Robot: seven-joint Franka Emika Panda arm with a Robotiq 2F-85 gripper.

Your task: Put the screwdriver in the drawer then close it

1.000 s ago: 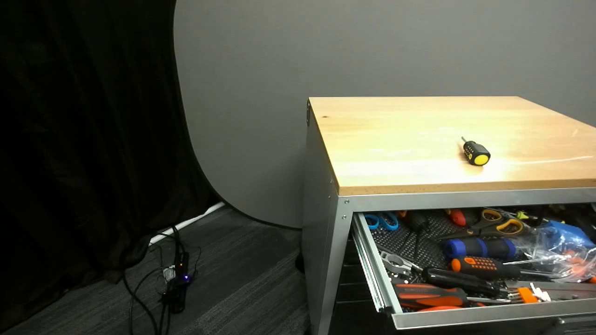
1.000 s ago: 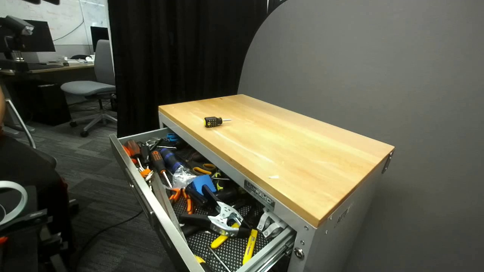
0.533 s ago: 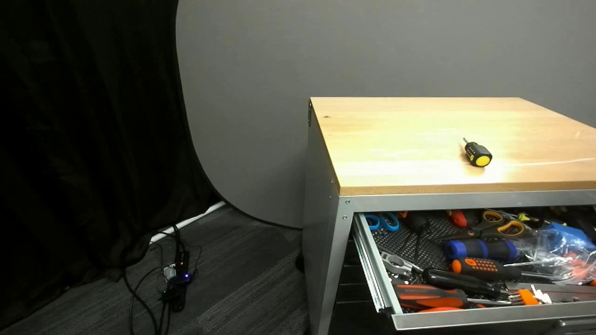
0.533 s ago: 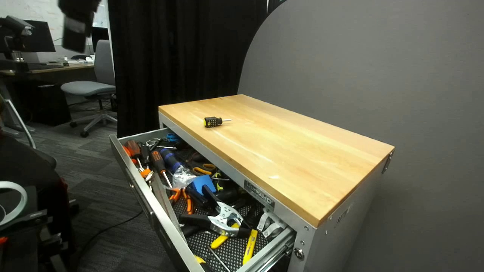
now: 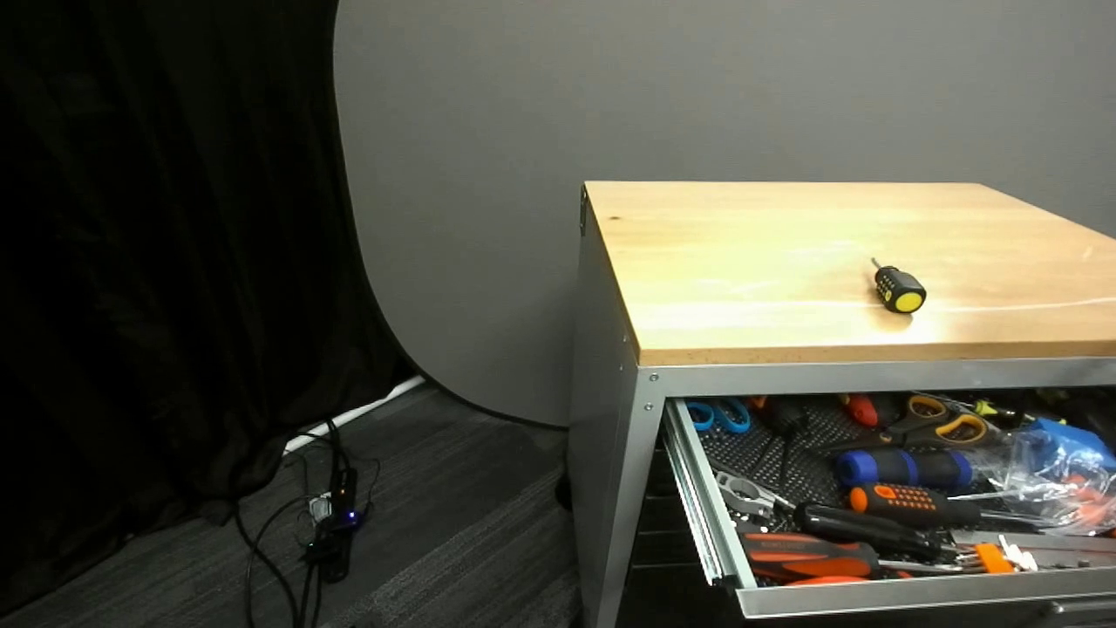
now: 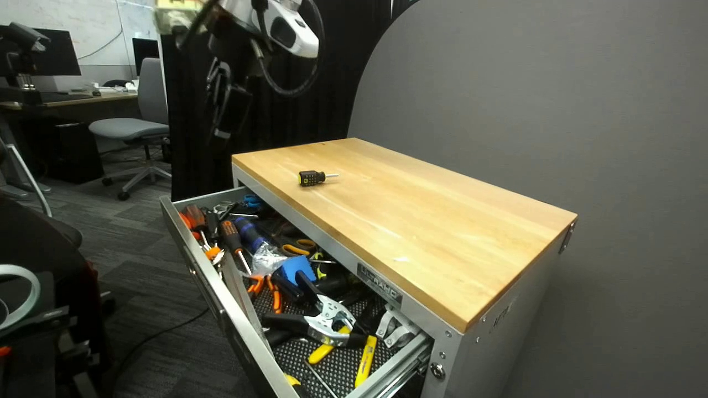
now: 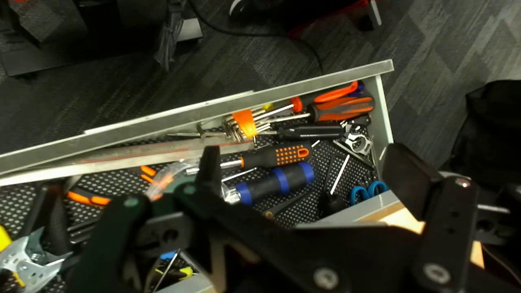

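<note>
The small screwdriver with the yellow-and-black handle lies on the wooden cabinet top near its front edge, in both exterior views (image 5: pixel 900 292) (image 6: pixel 312 178). It is out of sight in the wrist view. The drawer is pulled open and full of tools in both exterior views (image 5: pixel 924 595) (image 6: pixel 221 296); its front wall also shows in the wrist view (image 7: pixel 191 112). My gripper (image 6: pixel 224 134) hangs in the air above the drawer's far end, left of the screwdriver in that exterior view. In the wrist view my gripper (image 7: pixel 303 162) has its fingers wide apart with nothing held between them.
The wooden top (image 6: pixel 431 237) has a flat edge over the drawer. Inside the drawer lie a blue-banded tool (image 7: pixel 274 183), blue-handled scissors (image 7: pixel 368 191), orange-handled tools and a metal clamp (image 6: pixel 332 318). A lower drawer handle (image 5: pixel 1081 604) shows beneath.
My arm and gripper have come into view from the top left of an exterior view and moved right towards the cabinet. The screwdriver and drawer stay in place on the cabinet.
</note>
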